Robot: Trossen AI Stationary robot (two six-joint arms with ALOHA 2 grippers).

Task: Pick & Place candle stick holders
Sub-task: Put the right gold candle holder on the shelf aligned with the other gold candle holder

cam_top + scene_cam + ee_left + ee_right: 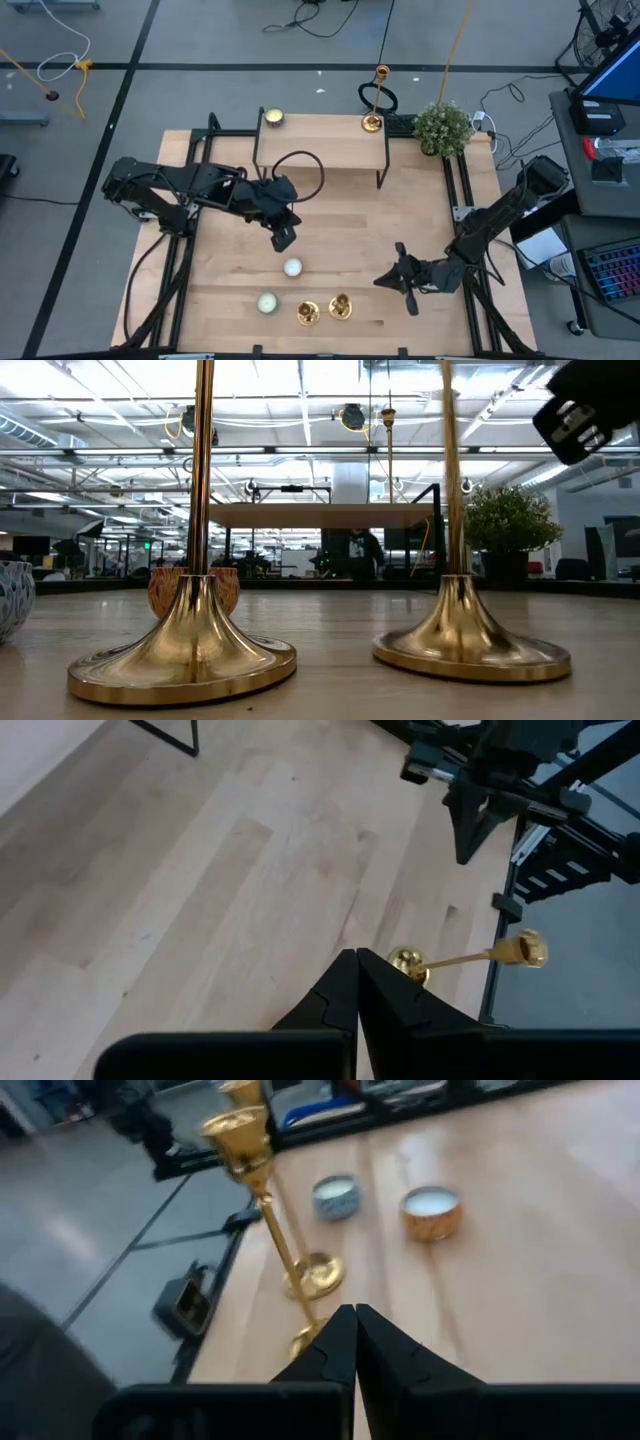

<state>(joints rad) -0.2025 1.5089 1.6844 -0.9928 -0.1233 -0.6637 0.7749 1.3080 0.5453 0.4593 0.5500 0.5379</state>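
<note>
Two gold candle stick holders [307, 313] [340, 307] stand upright on their round bases near the table's front edge; the low view shows those bases close up [185, 655] [468, 640]. A third holder [375, 100] stands on the black-framed shelf at the far side. My left gripper [283, 238] hangs shut above the table's middle, with nothing in it. My right gripper [400, 280] is shut too, low and to the right of the pair, pointing at them [270, 1210]. One holder [470, 958] shows past my left fingers.
A white candle [292, 267] and a greenish one [267, 302] lie by the pair. A yellowish candle [273, 119] sits on the shelf [320, 135]. A potted plant [442, 127] stands at the far right corner. Bare wood lies between the two arms.
</note>
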